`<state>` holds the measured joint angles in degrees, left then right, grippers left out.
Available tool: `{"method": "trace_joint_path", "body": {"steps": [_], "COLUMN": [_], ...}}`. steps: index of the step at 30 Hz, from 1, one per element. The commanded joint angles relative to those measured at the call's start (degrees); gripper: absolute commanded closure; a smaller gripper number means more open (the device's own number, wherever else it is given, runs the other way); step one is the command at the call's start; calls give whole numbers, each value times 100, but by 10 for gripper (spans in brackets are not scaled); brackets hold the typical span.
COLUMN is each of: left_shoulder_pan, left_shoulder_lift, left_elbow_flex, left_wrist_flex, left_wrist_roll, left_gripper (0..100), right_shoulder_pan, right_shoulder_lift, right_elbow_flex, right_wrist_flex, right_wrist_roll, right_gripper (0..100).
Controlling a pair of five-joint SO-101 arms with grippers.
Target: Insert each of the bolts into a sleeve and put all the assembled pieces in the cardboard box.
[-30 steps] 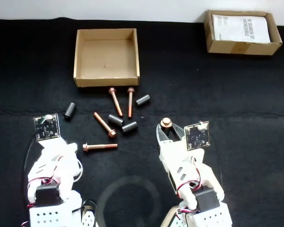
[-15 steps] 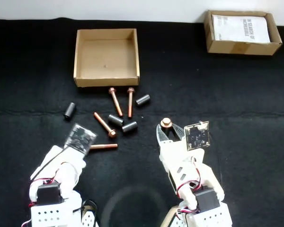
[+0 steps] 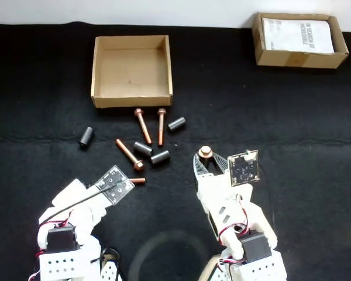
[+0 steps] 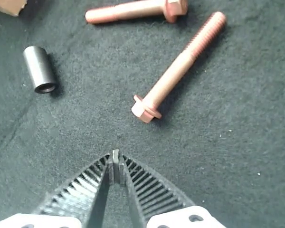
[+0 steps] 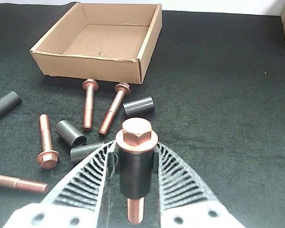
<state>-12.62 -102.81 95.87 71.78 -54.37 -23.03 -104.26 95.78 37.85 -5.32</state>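
In the high view, the cardboard box [image 3: 131, 73] is sitting left of centre on the black tabletop [image 3: 292, 146]. Just near of it, loose bolts [image 3: 129, 154] and dark sleeves [image 3: 160, 157] are lying scattered. To their right, the right gripper [image 3: 205, 157] is holding an assembled piece [image 3: 205, 152]. A second box [image 3: 298, 57] is sitting at the far right.

In the left wrist view, the left gripper [image 4: 115, 164] is hovering over the tabletop with its fingers pressed together on nothing, close to the head of a bolt [image 4: 178, 66]. A sleeve [image 4: 39, 70] is lying apart from it.

In the right wrist view, the right gripper's fingers [image 5: 97, 166] are clamping a sleeve with a bolt through it. The head is showing on top and the threaded tip is sticking out below.
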Motion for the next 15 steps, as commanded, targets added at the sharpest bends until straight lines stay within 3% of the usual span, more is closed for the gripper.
{"method": "trace_joint_path", "body": {"steps": [1,7,15], "left_shoulder_pan": [-40,-22,-57], "left_shoulder_lift": [-40,-40,-40], "left_elbow_flex": [-57,-312,-31], "left_wrist_flex": [-35,-360,-387], "left_wrist_roll": [1029,3200,3367], "left_gripper": [991,991,991], "right_shoulder_pan": [75,75,84], "right_shoulder_lift": [-31,-31,-40], "right_elbow_flex": [418,418,435], "right_wrist_flex": [4,4,4], "right_wrist_roll": [44,44,44], "right_gripper": [992,992,992]}}
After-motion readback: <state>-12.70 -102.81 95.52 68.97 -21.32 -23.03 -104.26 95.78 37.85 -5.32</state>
